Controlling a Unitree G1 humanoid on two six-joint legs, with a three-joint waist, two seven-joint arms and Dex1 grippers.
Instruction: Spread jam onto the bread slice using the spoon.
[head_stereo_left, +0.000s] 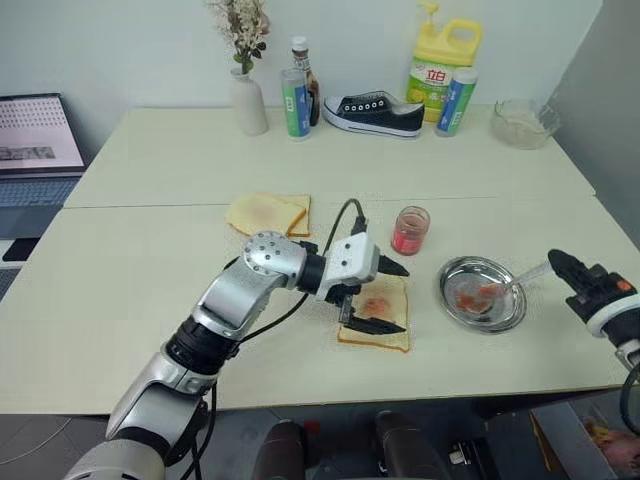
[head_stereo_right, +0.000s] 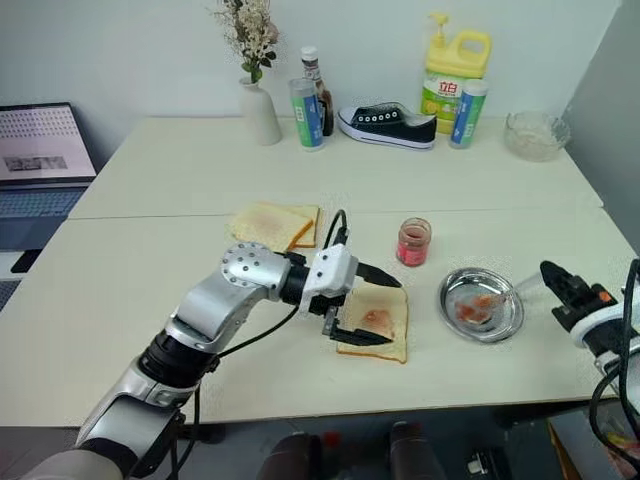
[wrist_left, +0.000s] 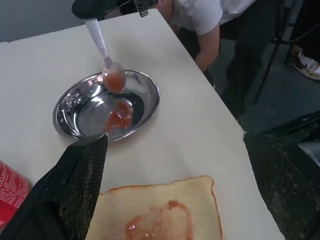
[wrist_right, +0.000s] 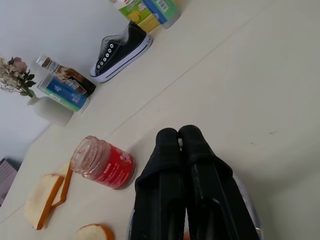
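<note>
Head pair: two eyes set high, looking forward and down over a pale table (head_stereo_left: 130, 270); the steel dish (head_stereo_left: 483, 293) sits toward the right side, a black shoe (head_stereo_left: 375, 113) far behind it near the wall.
Left eye versus right eye: almost the same scene, slightly offset sideways.
Left wrist view: close and low, looking past the bread slice (wrist_left: 160, 212) toward the steel dish, with the table edge and a person's sleeve (wrist_left: 200, 15) beyond.
Right wrist view: very close, just above the steel dish, facing across the table to the jam jar (wrist_right: 102, 165) and the shoe.
Shared: dish, jar and bread appear in head and wrist views.
</note>
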